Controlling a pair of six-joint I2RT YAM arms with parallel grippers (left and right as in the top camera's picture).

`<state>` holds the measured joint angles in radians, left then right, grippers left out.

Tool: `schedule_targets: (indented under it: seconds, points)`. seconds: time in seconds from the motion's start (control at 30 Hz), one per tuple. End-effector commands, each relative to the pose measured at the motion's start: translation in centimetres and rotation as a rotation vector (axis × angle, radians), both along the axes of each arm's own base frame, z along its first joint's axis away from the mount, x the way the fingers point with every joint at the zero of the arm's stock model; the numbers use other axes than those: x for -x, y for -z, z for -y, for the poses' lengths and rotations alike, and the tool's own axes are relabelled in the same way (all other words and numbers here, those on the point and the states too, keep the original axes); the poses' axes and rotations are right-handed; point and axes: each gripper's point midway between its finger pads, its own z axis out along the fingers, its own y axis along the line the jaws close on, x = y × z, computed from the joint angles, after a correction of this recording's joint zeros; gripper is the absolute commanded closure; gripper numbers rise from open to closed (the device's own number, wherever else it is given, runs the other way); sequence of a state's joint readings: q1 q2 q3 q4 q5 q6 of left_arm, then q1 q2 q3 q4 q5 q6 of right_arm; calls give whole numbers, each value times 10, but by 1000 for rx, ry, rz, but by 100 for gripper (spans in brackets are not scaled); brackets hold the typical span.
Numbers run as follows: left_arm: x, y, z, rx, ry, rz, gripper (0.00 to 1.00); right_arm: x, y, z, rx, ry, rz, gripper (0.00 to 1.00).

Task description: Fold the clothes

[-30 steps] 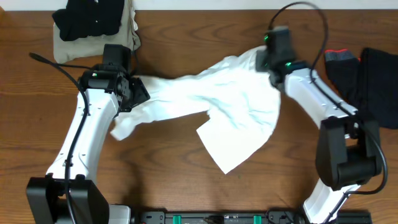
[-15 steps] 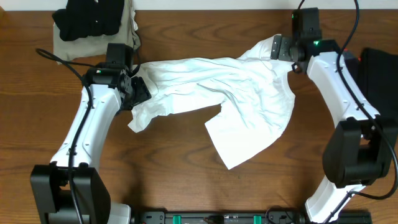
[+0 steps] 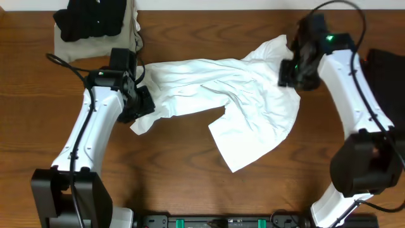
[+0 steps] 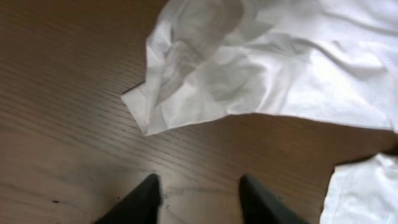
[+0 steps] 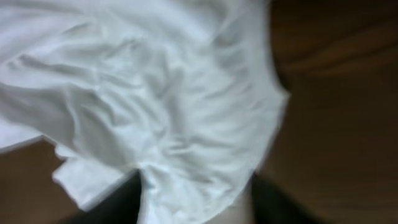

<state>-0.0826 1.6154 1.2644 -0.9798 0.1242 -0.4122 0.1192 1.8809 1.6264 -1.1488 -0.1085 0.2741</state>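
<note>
One large white wrinkly cloth shirt (image 3: 247, 95) lies mid-scene, one khaki cloth garment (image 3: 66, 47) sits far left with one bundled black cloth garment (image 3: 88, 19) on it, and one dark cloth garment (image 3: 387, 69) shows at the right edge: four pieces that can be told apart. Two white-and-black robot arms, the left arm (image 3: 85, 142) and the right arm (image 3: 354, 95), carry one two-finger end effector each, the left end effector (image 4: 199, 193) and the right end effector (image 3: 288, 73), over one brown wooden surface (image 3: 190, 164).
</note>
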Motion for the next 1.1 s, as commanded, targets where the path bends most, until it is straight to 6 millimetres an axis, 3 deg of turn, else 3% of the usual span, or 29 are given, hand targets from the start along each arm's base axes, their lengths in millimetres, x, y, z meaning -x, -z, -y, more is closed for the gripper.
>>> schedule_targets:
  seconds: [0.0,0.03,0.13,0.33,0.63,0.77,1.07]
  points:
    - [5,13,10,19,35,-51,70,27,21,-43,-151,-91,-83,81]
    - [5,16,12,19,40,-59,74,33,26,-50,-174,-104,-98,89]
    - [7,26,17,15,55,-91,81,55,40,-73,-222,-152,-159,99]
    - [11,53,18,6,56,-182,94,90,66,-104,-204,-233,-229,99]
    - [-6,77,18,-6,56,-166,94,107,82,-121,-140,-241,-236,99]
    - [-13,80,1,-102,-12,-147,94,113,93,-121,-126,-240,-238,99]
    - [-18,81,-14,-186,-31,-120,94,111,99,-122,-133,-207,-227,99]
